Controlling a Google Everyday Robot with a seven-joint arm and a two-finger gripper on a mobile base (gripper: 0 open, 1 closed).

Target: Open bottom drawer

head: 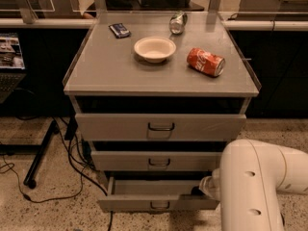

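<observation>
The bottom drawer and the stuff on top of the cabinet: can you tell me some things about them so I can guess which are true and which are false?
1. The bottom drawer is pulled partly out. True.
2. The red can stands upright. False: it lies on its side.
3. The white bowl sits on the cabinet top. True.
4. The gripper is up beside the bowl. False: it is low down at the bottom drawer's right end, mostly hidden behind the white arm.
</observation>
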